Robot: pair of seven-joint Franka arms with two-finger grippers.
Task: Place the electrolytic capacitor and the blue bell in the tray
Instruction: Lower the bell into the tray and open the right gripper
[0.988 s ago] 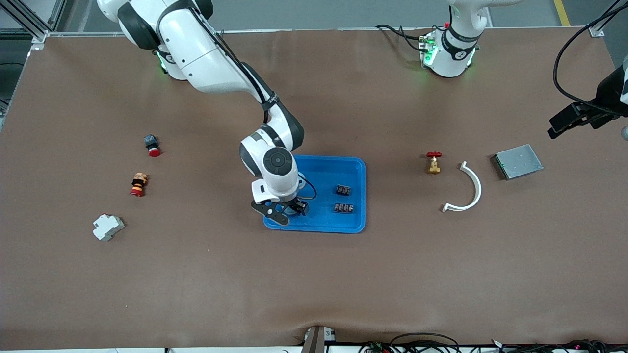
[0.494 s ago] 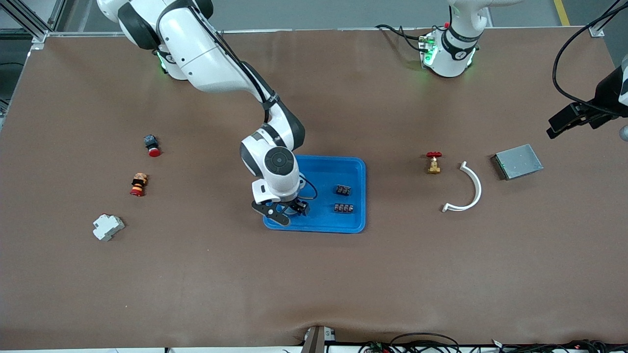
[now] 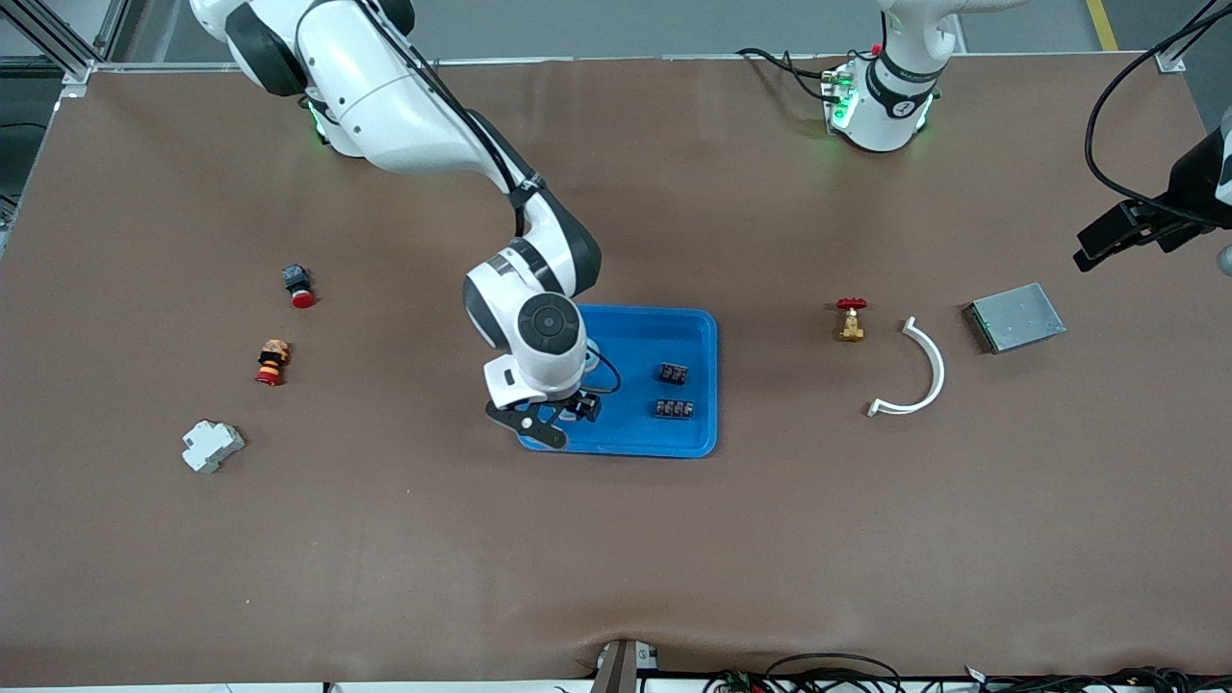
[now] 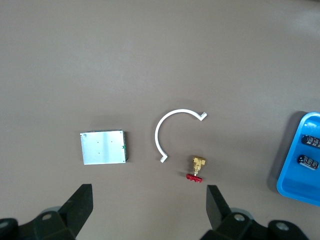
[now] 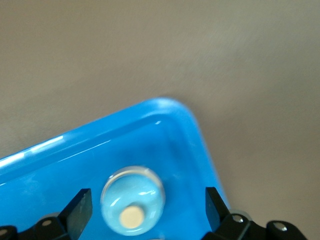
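**Supervisor:** What changed over that last second?

**Me:** In the front view my right gripper (image 3: pixel 549 421) had drifted slightly toward the right arm's end of the table, though it was still over the near corner of the blue tray (image 3: pixel 693 327). Nothing else had shifted. Its jaws stood wide open and held nothing. Two small black terminal blocks (image 3: pixel 674 372) lay in the tray, well apart from the gripper. The left gripper (image 3: pixel 1121 234) waited high over the left arm's end of the table, above the grey metal box (image 3: pixel 1017 317).

**Supervisor:** And the left wrist view?

**Me:** It looked straight down on the metal box, a white curved clip (image 4: pixel 172 131) and a brass valve with a red handle (image 4: pixel 196 168). Both fingers were spread wide with nothing between them. A corner of the tray showed at the edge.

**Supervisor:** The right wrist view?

**Me:** There I saw the blue bell (image 5: pixel 132 201) sitting inside the tray, close to its rounded corner, below my open fingers (image 5: pixel 79 206) and free of them. So I judged the bell placed. I could not pick out the electrolytic capacitor in any view with confidence.

**Supervisor:** What worried you?

**Me:** The bell sat right below the fingertips. If I pulled away sideways instead of straight up, a finger could clip it and knock it against the rim or over it. I might also mistake another small part for the capacitor.
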